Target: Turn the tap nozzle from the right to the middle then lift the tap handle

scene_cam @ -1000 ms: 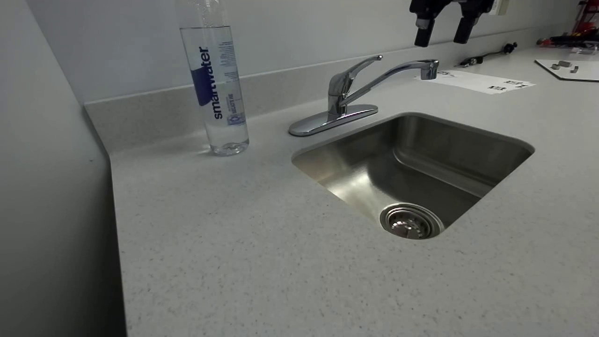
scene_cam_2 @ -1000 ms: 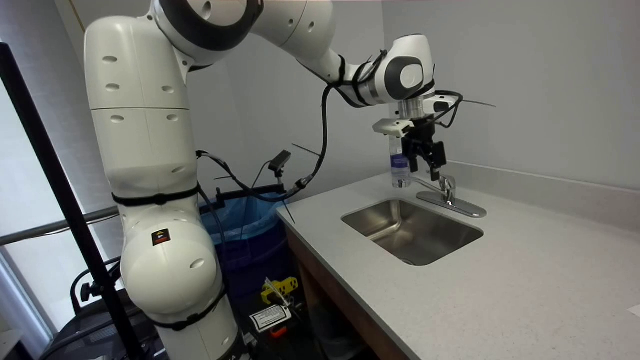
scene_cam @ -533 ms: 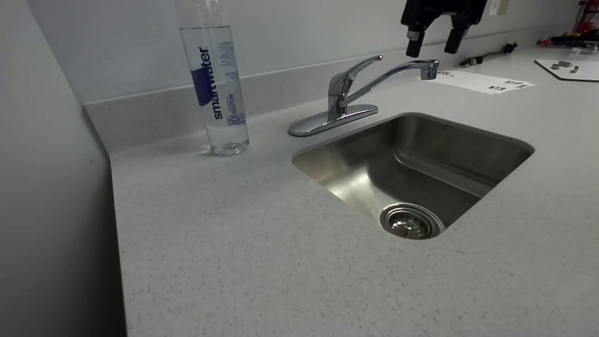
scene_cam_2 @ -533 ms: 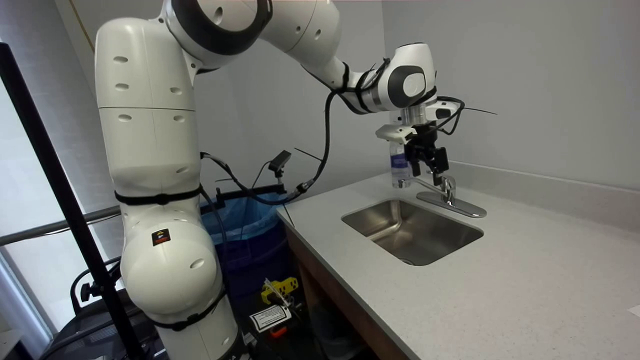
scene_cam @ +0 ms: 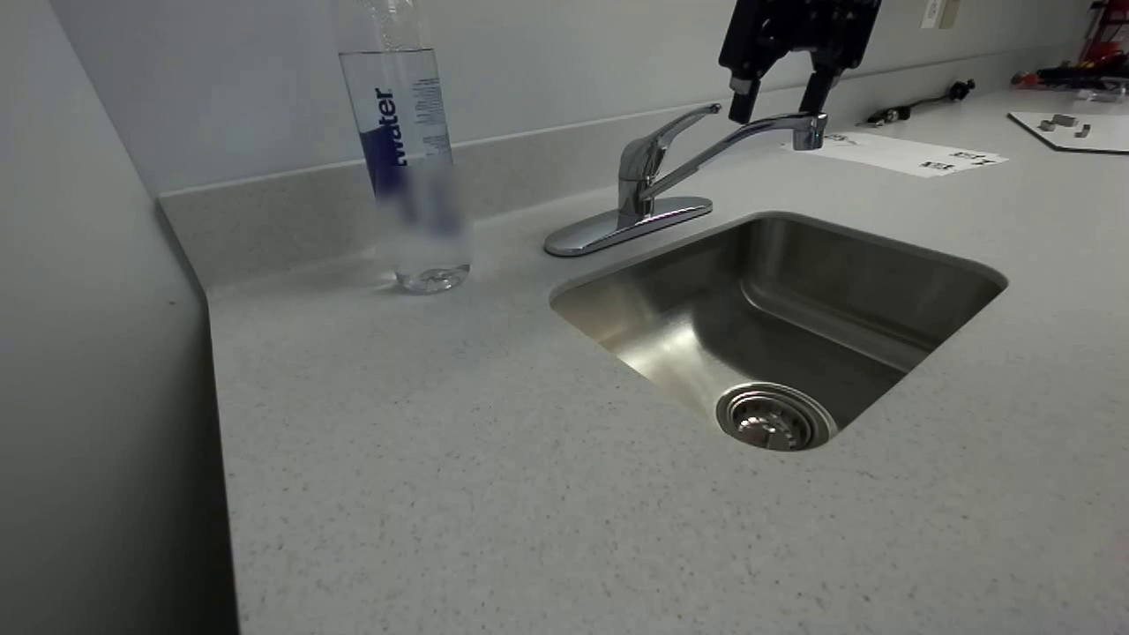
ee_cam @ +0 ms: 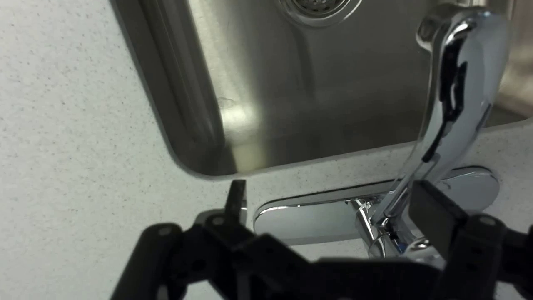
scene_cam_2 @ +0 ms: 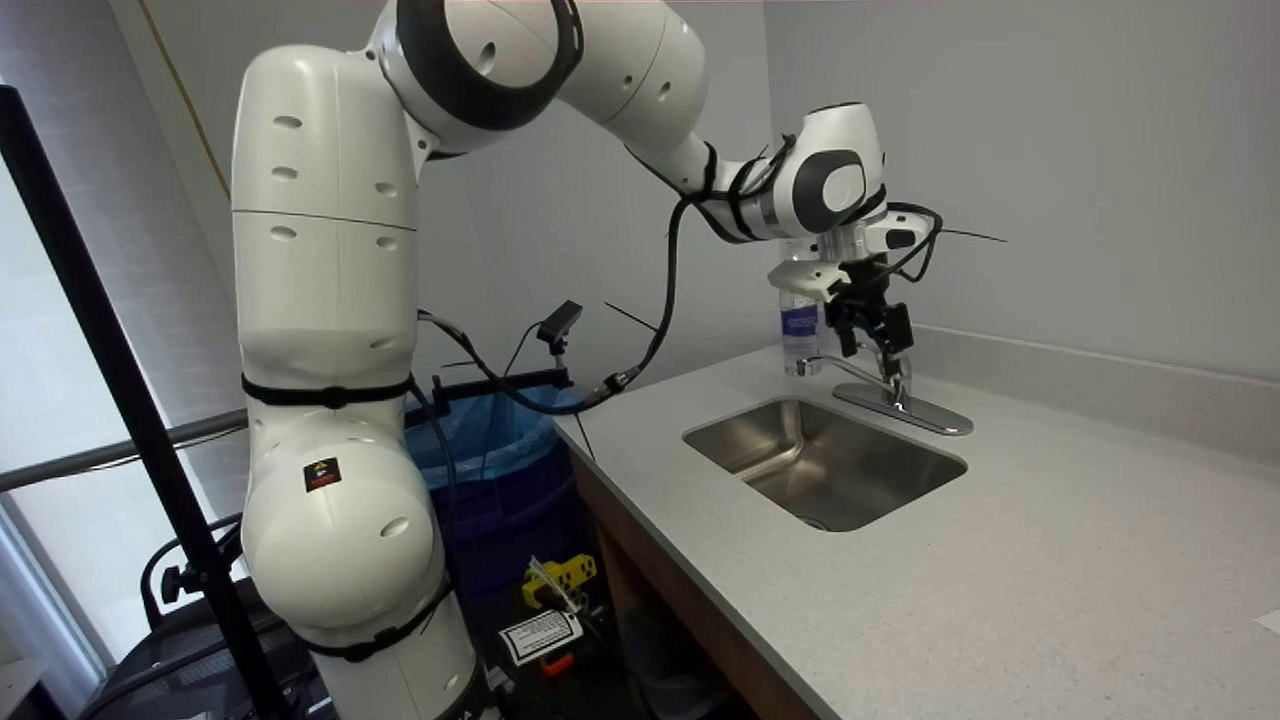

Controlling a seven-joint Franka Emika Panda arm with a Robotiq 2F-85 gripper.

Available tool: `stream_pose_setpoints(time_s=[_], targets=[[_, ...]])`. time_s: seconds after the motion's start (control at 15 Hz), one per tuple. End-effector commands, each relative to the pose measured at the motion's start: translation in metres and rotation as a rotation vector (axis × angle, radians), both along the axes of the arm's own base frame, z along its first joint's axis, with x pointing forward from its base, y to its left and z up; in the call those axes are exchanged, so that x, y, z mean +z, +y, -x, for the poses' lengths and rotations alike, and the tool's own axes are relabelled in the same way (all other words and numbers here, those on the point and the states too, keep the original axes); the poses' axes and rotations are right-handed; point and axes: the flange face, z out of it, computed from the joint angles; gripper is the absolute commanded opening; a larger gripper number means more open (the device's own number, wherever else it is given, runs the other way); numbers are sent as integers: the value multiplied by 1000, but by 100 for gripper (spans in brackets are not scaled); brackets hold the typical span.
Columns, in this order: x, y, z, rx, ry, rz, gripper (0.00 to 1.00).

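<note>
A: What could go wrong from here?

B: By the whole Panda arm [scene_cam_2: 330,285], too wide a sweep could be made, so that the middle is overshot. The end effector [ee_cam: 328,191] is released: its fingers are spread and nothing is held. If it is not lowered enough, the tap nozzle [ee_cam: 470,83] could be slid over instead of pushed, its chrome being smooth and rounded.

A: Where is that nozzle placed?

B: It is seen over the sink basin [scene_cam: 838,273], just beside the fingers in both exterior views; whether it is touched cannot be told.

A: And the tap handle [scene_cam: 675,130]?

B: It is set above the nozzle's root, near a fingertip. If the push is swung too close, it could be bumped and lifted too early.

A: What room is left for moving?

B: Most is offered by the tabletop [scene_cam: 441,485], which is spread well beyond the basin. Backward travel is limited by the backsplash [scene_cam: 529,168]. In front, depth is given by the basin, though its rim could be caught by a dipped finger. By an upright water bottle [scene_cam: 401,145], standing apart from the nozzle, a swing that way is bounded. The chrome deck plate [ee_cam: 308,221] could be struck by too deep a descent. The tightest room is found between fingertip and handle.
</note>
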Motion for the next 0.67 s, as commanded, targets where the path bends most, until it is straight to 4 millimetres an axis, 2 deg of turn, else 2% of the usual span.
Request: stream_pose_setpoints(time_s=[0.0, 0.33, 0.6], targets=[[-6, 4, -18, -10, -32, -2, 100], [-10, 13, -25, -7, -45, -17, 100], [2, 23, -34, -20, -79, -42, 100]])
